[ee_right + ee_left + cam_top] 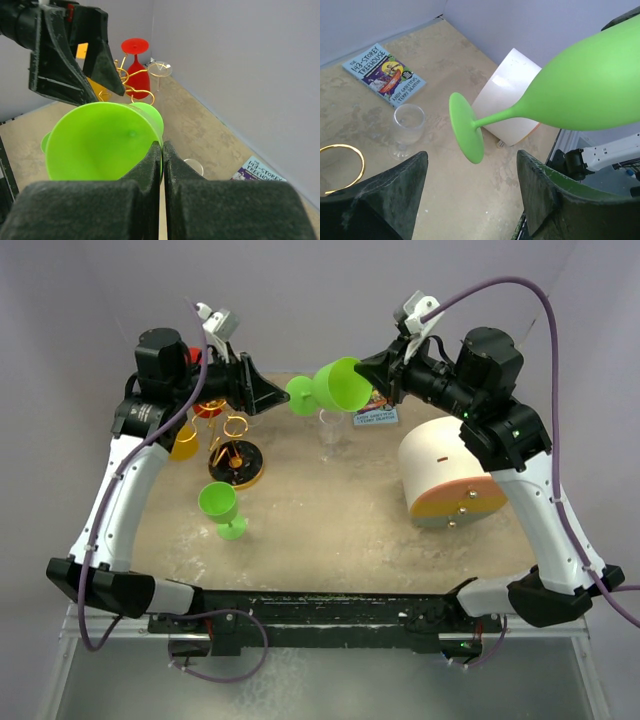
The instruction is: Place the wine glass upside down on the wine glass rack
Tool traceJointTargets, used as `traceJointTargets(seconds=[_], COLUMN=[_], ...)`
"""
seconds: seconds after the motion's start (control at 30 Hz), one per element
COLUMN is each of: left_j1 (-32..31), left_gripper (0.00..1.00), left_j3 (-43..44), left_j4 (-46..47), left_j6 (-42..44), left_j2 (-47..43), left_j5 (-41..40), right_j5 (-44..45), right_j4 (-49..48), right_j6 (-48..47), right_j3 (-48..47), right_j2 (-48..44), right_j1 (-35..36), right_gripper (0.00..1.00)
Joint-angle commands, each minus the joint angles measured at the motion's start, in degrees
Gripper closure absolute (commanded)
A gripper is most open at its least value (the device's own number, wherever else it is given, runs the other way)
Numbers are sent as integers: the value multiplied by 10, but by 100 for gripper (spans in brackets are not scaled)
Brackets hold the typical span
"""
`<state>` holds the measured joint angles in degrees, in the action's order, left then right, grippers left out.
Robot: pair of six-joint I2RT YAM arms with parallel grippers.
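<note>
A green wine glass (338, 386) lies sideways in the air, its foot (300, 397) pointing left. My right gripper (373, 380) is shut on its rim, one finger inside the bowl (95, 145) and one outside. My left gripper (277, 397) is open, its fingers (390, 195) straddling the space just below the foot (466, 129) without touching it. The gold wire rack (236, 427) on a black disc base (236, 462) stands at the left, below the left gripper. Its loops (134, 92) show behind the glass in the right wrist view.
A red glass (207, 408) and an orange one (185, 441) hang at the rack. A second green glass (221, 506) stands in front of it. A clear glass (330, 430), a book (378, 416) and a white round-topped box lie to the right.
</note>
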<state>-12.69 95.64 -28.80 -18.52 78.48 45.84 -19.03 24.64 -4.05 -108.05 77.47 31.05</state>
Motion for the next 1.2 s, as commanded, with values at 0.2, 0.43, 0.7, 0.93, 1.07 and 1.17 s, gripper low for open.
traceJointTargets(seconds=[0.2, 0.43, 0.7, 0.93, 1.07, 1.17], left_j1=[-23, -24, -25, -25, -25, -24], left_gripper=[43, 59, 68, 83, 96, 100], left_j3=[-19, -41, -52, -66, -75, -81], left_j4=[71, 92, 109, 137, 153, 163], left_j6=[-50, -79, -99, -120, -123, -121], left_j2=[37, 45, 47, 46, 40, 31], left_j5=[44, 70, 89, 104, 107, 107], right_j5=[-11, -12, -14, -22, -25, -25], right_j4=[-30, -31, -34, -37, -40, -39], right_j6=[11, 9, 8, 8, 9, 14], right_j3=[-26, -23, -17, -10, 0, 8], right_j2=[-18, -16, -15, -15, -18, -21], right_j1=[0, 0, 0, 0, 0, 0], right_gripper=[100, 100, 100, 100, 100, 100])
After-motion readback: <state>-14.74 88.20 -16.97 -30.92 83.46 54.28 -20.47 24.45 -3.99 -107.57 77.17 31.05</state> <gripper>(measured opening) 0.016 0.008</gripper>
